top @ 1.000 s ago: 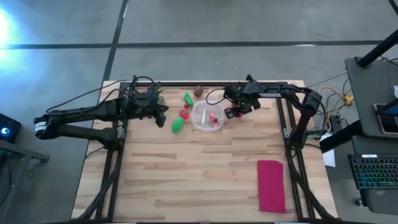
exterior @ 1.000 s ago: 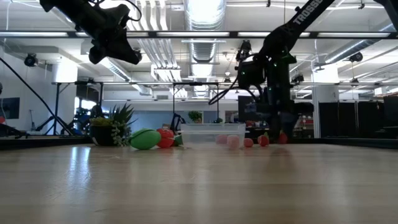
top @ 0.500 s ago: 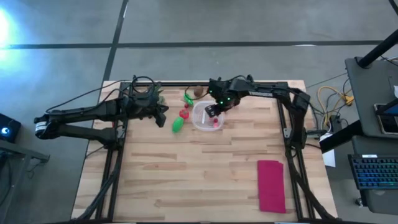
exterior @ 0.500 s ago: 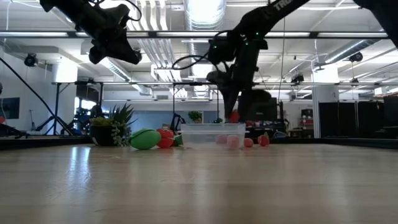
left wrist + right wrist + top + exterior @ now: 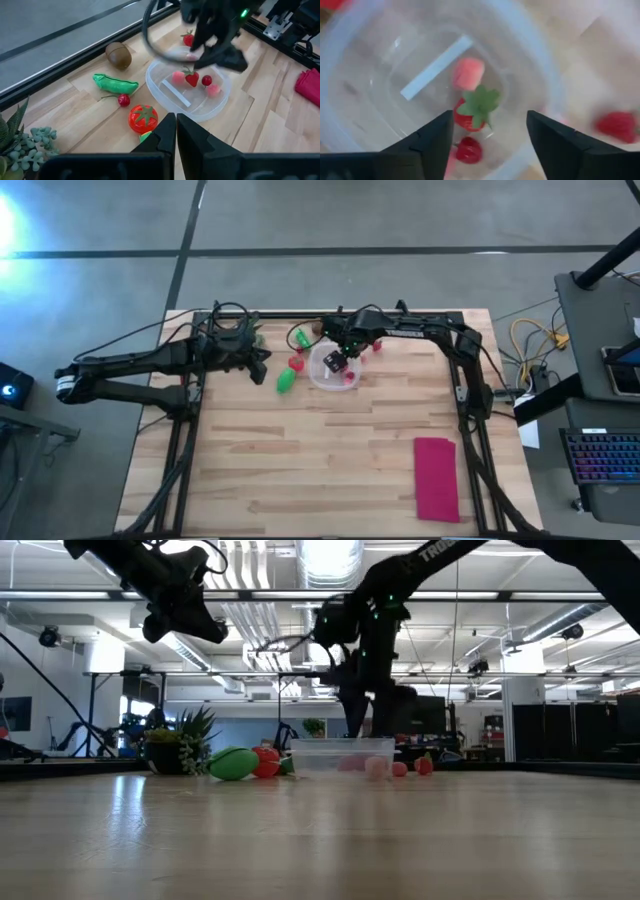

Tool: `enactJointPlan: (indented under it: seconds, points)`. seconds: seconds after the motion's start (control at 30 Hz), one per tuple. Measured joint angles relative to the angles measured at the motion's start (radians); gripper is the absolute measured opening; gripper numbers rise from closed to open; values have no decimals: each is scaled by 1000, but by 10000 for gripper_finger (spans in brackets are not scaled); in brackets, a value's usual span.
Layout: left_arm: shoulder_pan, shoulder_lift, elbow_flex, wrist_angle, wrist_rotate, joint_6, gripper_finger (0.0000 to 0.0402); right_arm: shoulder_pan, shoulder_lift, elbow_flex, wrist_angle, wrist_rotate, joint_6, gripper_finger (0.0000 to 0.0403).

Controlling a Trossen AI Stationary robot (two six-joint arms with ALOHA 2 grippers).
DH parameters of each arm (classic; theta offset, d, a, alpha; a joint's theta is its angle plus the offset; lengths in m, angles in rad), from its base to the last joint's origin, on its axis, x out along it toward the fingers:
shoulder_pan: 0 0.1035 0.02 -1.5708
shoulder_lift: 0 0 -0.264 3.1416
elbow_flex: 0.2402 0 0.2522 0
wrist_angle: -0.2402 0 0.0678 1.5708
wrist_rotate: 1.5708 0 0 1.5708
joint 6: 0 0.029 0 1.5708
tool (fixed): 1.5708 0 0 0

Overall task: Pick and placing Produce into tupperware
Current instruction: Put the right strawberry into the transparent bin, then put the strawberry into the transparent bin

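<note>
Surface: pale wooden slat table (image 5: 300,450) in an open workshop, grey floor around it; magenta cloth (image 5: 437,478) lies on the near right part of the table, well apart from the work.
Left gripper (image 5: 172,134): fingers pressed together, holding nothing; raised at the far left of the table beside a potted plant (image 5: 257,332), waiting.
Produce outside, near the left arm: green oval piece (image 5: 286,381), tomato (image 5: 143,118), small red cherry (image 5: 123,100), green pea pod (image 5: 115,83) and brown piece (image 5: 118,54) lie left of the tupperware, on the table.
Tupperware (image 5: 166,104): clear, rounded-square, at the table's far centre; inside it a strawberry (image 5: 472,114) with a green leaf cap, a cherry (image 5: 468,149) and pale pink pieces.
Right gripper (image 5: 489,142): directly above the tupperware, fingers spread apart with nothing between them; the strawberry lies below, free of the fingers.
Farther: another strawberry (image 5: 188,39) lies on the table just right of the tupperware.
Handling, judged: pieces look light, hard and smooth, so likely to roll or slip; round ones are best pinched across the middle, the pod across its narrow width.
Container, judged: thin and light, apt to slide if nudged on its rim.
</note>
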Motion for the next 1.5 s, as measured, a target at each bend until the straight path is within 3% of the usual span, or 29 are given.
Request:
enactJointPlan:
  seconds: [0.17, 0.43, 1.13, 1.5]
  points:
    - [0, 0, 0, -1, -1, 0, 0, -61, -95, 60, -143, 124, -73, 258]
    - [0, 0, 0, 3, -4, 0, 0, -290, -119, -25, -243, 5, 32, 244]
    - [0, 0, 0, 3, -7, 0, 0, -304, 81, -76, -172, -81, 49, 237]
    - [0, 0, -1, -3, -11, 0, 0, -348, 108, -76, -142, -91, 49, 217]
